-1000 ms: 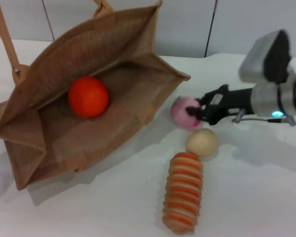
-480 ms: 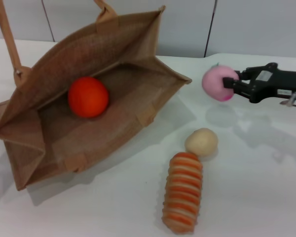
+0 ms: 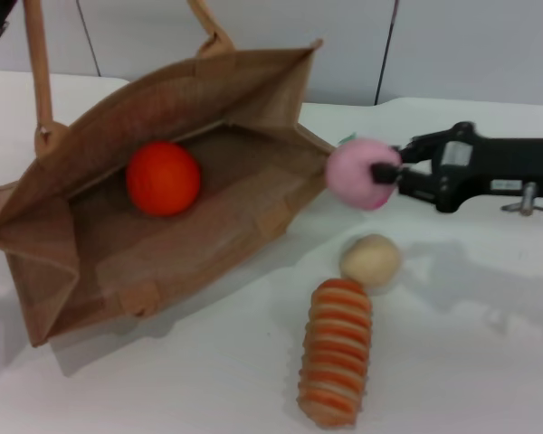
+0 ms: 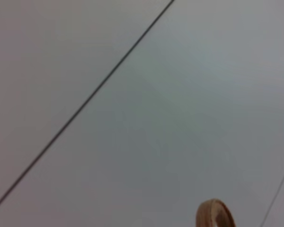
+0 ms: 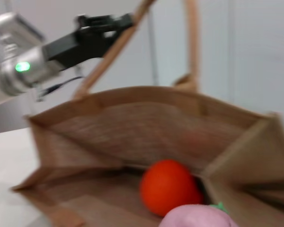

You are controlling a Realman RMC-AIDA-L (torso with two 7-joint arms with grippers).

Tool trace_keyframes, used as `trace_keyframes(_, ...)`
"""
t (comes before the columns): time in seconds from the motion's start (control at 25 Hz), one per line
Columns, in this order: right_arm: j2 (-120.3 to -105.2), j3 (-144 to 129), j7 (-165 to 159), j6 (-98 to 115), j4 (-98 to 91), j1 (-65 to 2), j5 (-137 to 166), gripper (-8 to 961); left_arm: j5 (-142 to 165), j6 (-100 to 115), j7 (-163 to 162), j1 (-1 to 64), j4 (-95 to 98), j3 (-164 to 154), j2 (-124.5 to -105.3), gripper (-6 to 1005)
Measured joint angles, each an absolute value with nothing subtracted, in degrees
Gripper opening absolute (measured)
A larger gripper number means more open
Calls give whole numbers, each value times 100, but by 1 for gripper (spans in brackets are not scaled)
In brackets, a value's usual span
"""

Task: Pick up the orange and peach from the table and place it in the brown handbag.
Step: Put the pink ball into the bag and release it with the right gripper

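The head view looks forward and down from above the table, taking in the whole bag on the left. The right wrist view sits low and close, facing left into the bag's open mouth; it shares the bag, the orange inside and the peach with the head view. The left wrist view faces a plain wall, with only a strap loop at its edge.
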State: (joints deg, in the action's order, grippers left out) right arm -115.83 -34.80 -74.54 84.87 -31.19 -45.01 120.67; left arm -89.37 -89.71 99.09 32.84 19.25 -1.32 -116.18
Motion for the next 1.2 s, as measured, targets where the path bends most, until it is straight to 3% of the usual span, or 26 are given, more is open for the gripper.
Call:
trace_keyframes(0.72,-11669,-4852,-7229,6738,-1361,-6282,12050,218,-8235,-9028,9986,3846,1641,-132,-11618,99)
trace_keyframes(1.2,-11687,-4834,-7115,5507,-1062,-6528,11467,216,-8217,-9836,9607,4021,1633,-269,-11610,96)
